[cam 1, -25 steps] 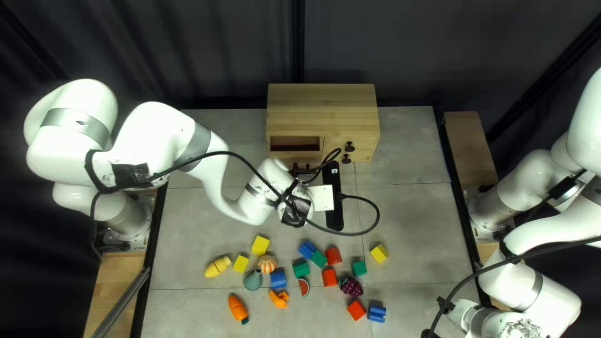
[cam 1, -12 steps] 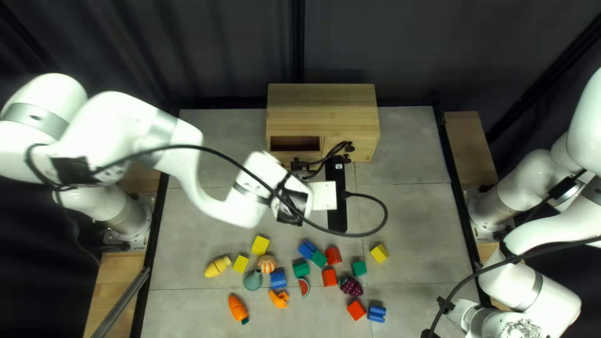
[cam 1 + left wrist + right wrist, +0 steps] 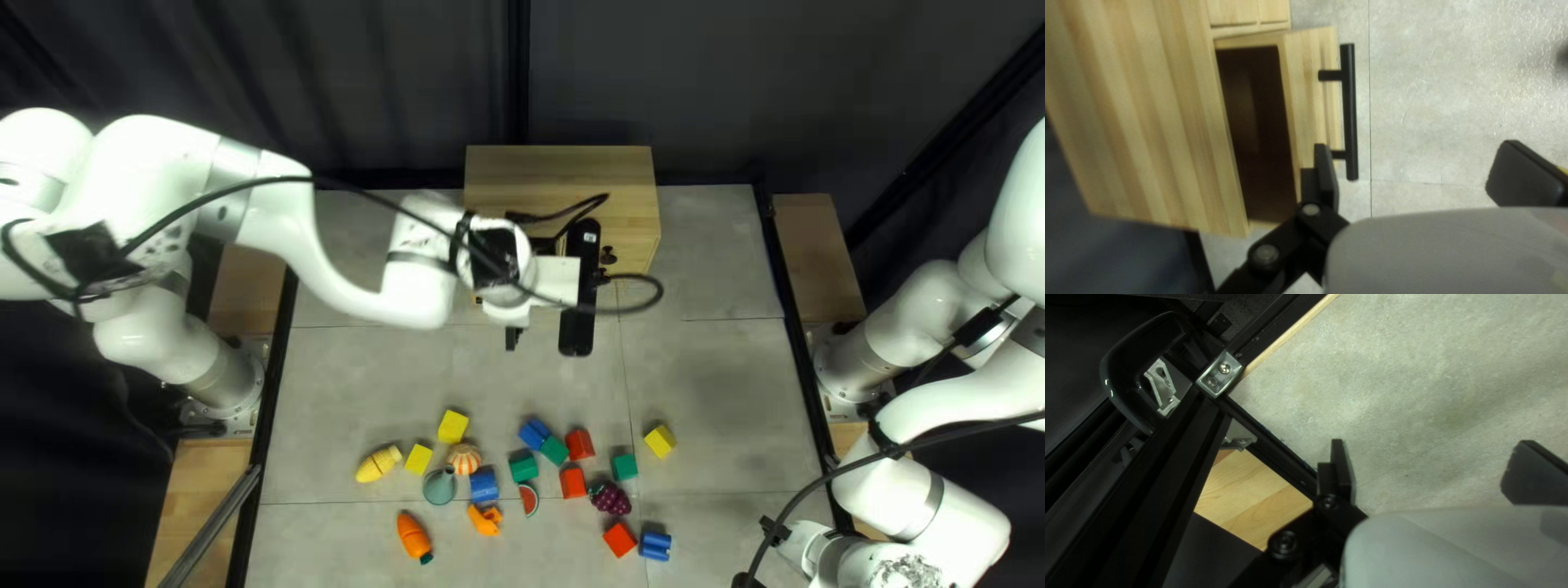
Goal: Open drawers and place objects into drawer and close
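Drawer (image 3: 1313, 92) out from cabinet (image 3: 1165, 120), presumably to receive blocks (image 3: 660, 440). Left pincer (image 3: 1416, 146) wide open, empty, near handle (image 3: 1350, 109), likely for clearance. Right pincer (image 3: 1432, 442) wide open, empty, over surface (image 3: 1383, 392).

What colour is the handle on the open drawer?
Black. The handle on the pale wooden drawer shows best in the left wrist view.

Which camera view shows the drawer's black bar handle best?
The left wrist view: the black bar handle is seen end to end against the pale table, on the front of the open drawer. In the top left view, my left arm hides it. The right wrist view does not show it.
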Controlling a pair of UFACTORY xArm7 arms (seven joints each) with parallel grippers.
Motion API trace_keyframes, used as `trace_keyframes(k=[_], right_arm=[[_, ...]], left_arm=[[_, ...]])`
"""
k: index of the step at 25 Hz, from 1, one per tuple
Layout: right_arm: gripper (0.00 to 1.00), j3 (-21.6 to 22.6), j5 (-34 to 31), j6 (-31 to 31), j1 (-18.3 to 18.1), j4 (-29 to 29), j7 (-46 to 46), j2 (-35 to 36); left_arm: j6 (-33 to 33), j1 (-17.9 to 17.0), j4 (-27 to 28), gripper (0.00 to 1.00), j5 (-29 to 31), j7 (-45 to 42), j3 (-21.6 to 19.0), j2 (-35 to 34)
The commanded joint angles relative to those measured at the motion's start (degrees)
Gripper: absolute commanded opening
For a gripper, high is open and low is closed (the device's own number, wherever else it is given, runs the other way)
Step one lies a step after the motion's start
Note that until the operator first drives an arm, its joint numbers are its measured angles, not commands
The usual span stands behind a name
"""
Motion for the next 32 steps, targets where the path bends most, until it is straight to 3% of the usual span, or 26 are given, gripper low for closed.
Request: trace_keyframes(k=[1, 32], right_arm=[[1.00, 0.0, 0.0, 0.0, 0.0, 0.0, 0.0, 0.0], [1.00, 0.0, 0.0, 0.0, 0.0, 0.0, 0.0, 0.0]], left_arm=[[-0.5, 1.0, 0.2, 1.00, -2.1, 1.4, 0.4, 0.7], [-0.3, 1.0, -0.5, 1.00, -0.2, -9.5, 2.4, 3.9]])
